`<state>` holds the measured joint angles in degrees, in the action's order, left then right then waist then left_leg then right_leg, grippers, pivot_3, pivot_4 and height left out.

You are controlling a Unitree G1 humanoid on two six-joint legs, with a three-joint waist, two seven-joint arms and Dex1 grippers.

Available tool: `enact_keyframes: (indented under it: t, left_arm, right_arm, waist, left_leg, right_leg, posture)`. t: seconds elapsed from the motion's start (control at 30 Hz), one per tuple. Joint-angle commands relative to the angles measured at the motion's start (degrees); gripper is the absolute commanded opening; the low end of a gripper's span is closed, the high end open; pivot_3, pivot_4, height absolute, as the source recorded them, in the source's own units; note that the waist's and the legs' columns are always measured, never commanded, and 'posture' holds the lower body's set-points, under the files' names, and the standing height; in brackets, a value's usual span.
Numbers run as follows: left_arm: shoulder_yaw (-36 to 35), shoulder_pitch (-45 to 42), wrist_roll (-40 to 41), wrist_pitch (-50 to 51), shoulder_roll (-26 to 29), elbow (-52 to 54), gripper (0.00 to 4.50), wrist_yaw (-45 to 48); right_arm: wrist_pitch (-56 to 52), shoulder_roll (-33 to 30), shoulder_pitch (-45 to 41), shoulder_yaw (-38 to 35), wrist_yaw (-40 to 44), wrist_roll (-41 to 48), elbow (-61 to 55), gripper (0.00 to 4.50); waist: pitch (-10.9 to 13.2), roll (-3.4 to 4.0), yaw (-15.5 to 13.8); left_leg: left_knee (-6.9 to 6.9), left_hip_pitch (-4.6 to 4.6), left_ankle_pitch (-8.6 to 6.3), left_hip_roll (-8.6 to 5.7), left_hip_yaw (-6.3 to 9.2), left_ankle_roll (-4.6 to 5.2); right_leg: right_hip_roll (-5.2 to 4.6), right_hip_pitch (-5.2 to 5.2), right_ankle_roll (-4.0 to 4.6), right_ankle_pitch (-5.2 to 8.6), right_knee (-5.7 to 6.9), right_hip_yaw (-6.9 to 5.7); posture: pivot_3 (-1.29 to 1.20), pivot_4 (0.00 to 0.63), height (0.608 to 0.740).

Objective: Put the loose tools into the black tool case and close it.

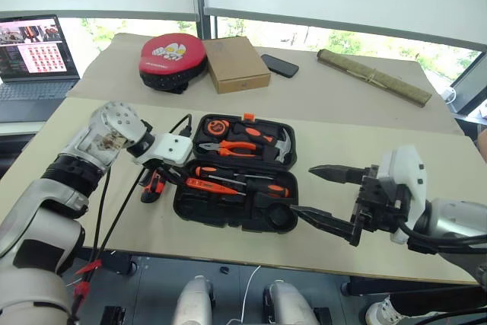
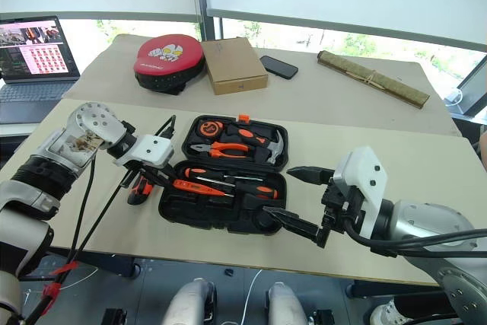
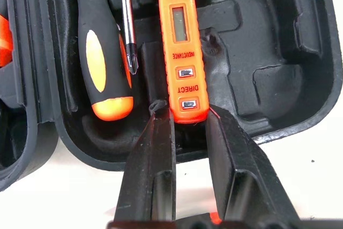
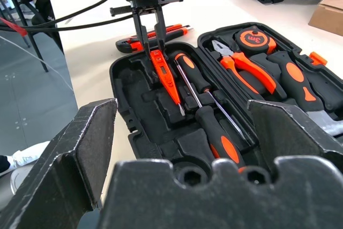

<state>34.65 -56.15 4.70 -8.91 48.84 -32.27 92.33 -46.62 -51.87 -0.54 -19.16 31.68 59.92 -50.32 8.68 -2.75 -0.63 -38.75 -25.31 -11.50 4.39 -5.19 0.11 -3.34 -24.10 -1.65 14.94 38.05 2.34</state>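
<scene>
Left wrist view alone shows lettering — left hand [image 3: 187, 127] pinches orange voltage tester [image 3: 181, 46]; right hand [image 1: 323, 199] wide.

Bright daylight pours in from the windows [image 1: 335, 36] behind the table [image 1: 358, 104], blinds glowing pale. The tabletop is evenly lit, shadows soft. Inside the black tool case [image 3: 278, 52] detail stays murky. Up close, the right wrist view's own fingers [image 4: 64, 159] are soft-focus.
</scene>
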Motion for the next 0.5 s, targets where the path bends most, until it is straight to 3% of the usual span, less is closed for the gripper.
enact_keyframes:
  t: [0.03,0.23,0.5]
  left_arm:
    - [-1.2,0.9,-1.4,-0.6,-1.0,-0.9,0.37,0.2]
    - [-3.5,1.5,-1.3,4.2,-3.2,-2.1,0.37,0.2]
    - [-1.3,2.0,0.4,3.3,-1.2,-0.8,0.37,0.2]
  right_arm:
    - [1.3,-0.4,0.1,-1.5,-0.1,1.5,-1.1,4.50]
    - [1.5,-0.6,0.5,-1.7,0.7,1.5,-1.3,4.50]
    - [2.1,-0.6,1.1,-0.4,1.4,-0.2,-1.8,4.50]
  waist:
    - [0.0,0.03,0.0]
    - [0.0,0.05,-0.2]
    - [0.0,0.07,0.0]
  left_leg:
    - [0.00,0.00,0.00,0.00,0.00,0.00]
    - [-0.05,0.00,0.00,-0.02,0.02,0.00]
    - [-0.05,0.00,0.00,-0.02,0.05,0.00]
  right_leg:
    - [0.00,0.00,0.00,0.00,0.00,0.00]
    - [-0.02,0.07,-0.02,0.00,-0.01,-0.01]
    - [-0.01,0.06,-0.03,0.00,0.00,0.00]
  posture:
    - [0.00,0.150,0.740]
    - [0.00,0.150,0.740]
    - [0.00,0.150,0.740]
